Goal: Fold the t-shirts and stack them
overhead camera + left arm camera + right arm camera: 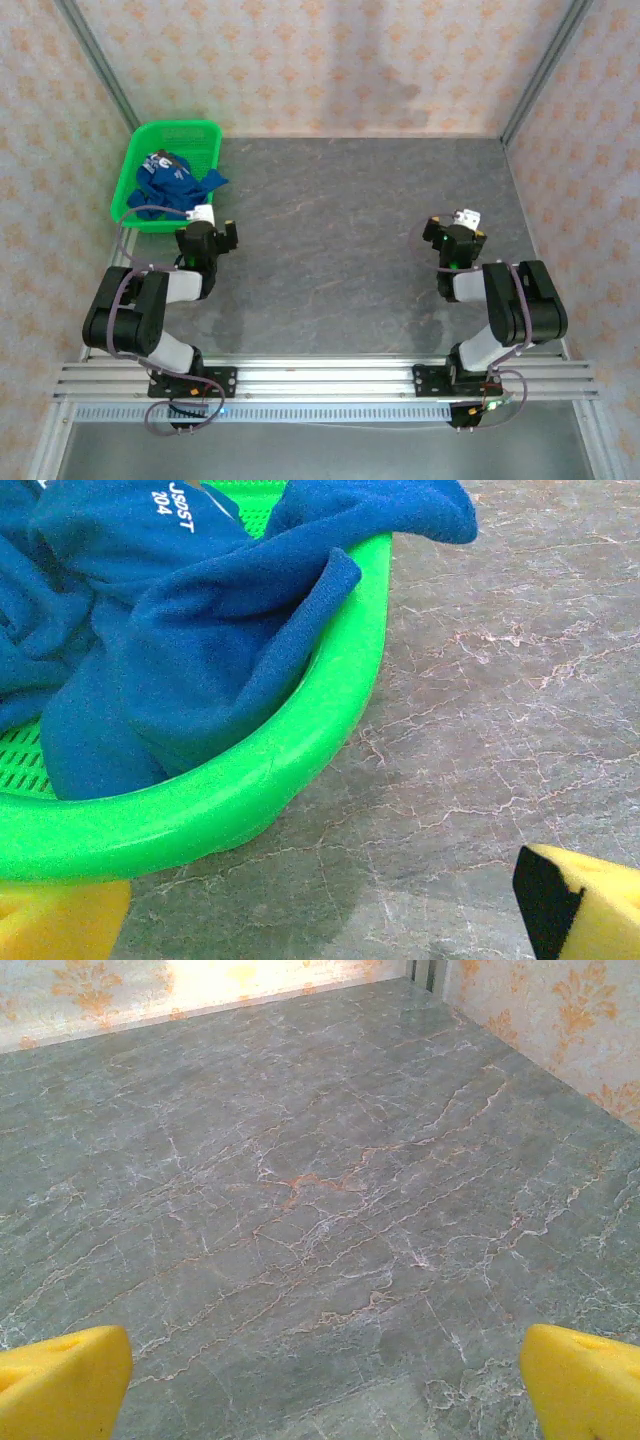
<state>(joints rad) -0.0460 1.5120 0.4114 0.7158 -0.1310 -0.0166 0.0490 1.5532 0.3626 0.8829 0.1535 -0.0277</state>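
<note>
A royal-blue t-shirt [172, 178] lies crumpled in the green basket [133, 173] at the back left, one part draped over the basket's near right rim. In the left wrist view the t-shirt [170, 630] shows white lettering and hangs over the green rim [250, 780]. My left gripper [206, 232] sits just in front of the basket, open and holding nothing; its yellow fingertips [590, 905] frame bare table. My right gripper [455, 236] is far from the shirt on the right side, open over bare table, with yellow fingertips [60, 1385] at the frame's lower corners.
The grey marbled table [330, 240] stretches between both arms. Patterned walls [300, 60] with metal corner posts close in the back and sides. An aluminium rail [320, 378] carries both arm bases at the near edge.
</note>
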